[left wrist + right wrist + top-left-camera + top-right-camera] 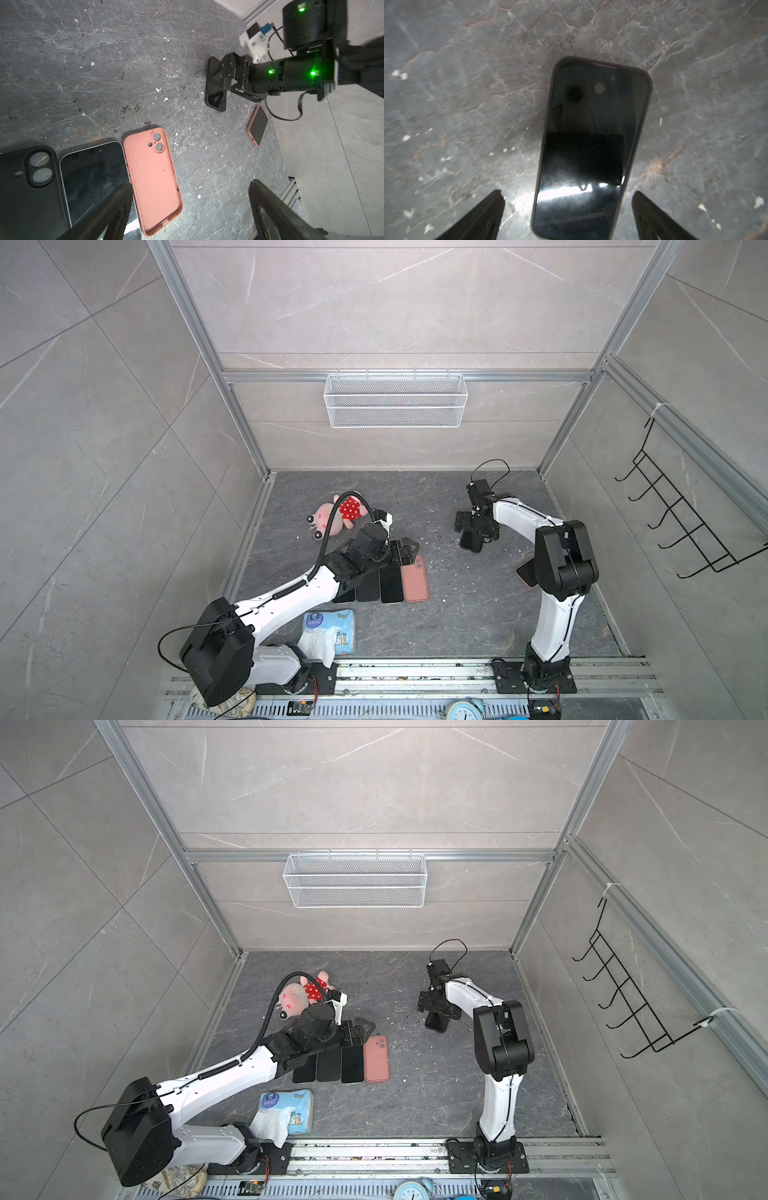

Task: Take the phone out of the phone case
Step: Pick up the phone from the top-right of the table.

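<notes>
The phone lies flat on the floor, screen up, inside its dark case, toward the right side of the floor and away from the arm bases in both top views. The right gripper hangs right over it with its jaws spread wide. In the right wrist view its fingers stand one on each side of the phone's near end, with bare floor showing between each finger and the case rim, so nothing is gripped. The left wrist view shows that gripper low above one end of the phone. A pink phone lies near it, closer to the right wall and half hidden by the right arm in a top view. Well apart, mid-floor, lies a tight row: a black case, a bare phone and an empty pink case, inside up. The left gripper hovers over the far end of this row, fingers wide apart and holding nothing. Beyond it lies a toy; a tissue pack sits by the left arm's base. A basket hangs on the back wall and a rack on the right wall.
</notes>
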Controlling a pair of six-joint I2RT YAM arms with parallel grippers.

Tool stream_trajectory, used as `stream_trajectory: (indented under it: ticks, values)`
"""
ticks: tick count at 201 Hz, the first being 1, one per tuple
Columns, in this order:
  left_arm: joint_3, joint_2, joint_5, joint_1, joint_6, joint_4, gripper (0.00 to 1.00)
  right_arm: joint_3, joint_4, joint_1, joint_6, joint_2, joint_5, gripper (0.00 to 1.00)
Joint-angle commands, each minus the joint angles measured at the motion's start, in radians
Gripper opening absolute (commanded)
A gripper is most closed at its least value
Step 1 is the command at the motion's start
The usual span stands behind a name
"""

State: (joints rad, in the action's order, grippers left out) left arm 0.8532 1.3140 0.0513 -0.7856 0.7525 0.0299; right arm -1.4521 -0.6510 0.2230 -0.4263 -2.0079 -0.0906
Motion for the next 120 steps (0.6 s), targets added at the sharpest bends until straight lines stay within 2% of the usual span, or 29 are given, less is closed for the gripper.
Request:
stream_trajectory:
  ticks: [1, 73, 120]
  values:
    - [0.037, -0.025, -0.018, 0.002, -0.036, 0.011, 0.9, -0.048, -0.061, -0.006, -0.009, -0.036, -0.017, 0.99]
    - [0.042, -0.024, -0.02, 0.002, -0.042, 0.019, 0.9, -0.048, -0.055, -0.022, -0.006, -0.089, -0.006, 0.99]
    - [0.046, -0.026, -0.027, 0.003, -0.048, 0.031, 0.9, -0.047, -0.053, -0.028, 0.003, -0.107, 0.028, 0.9]
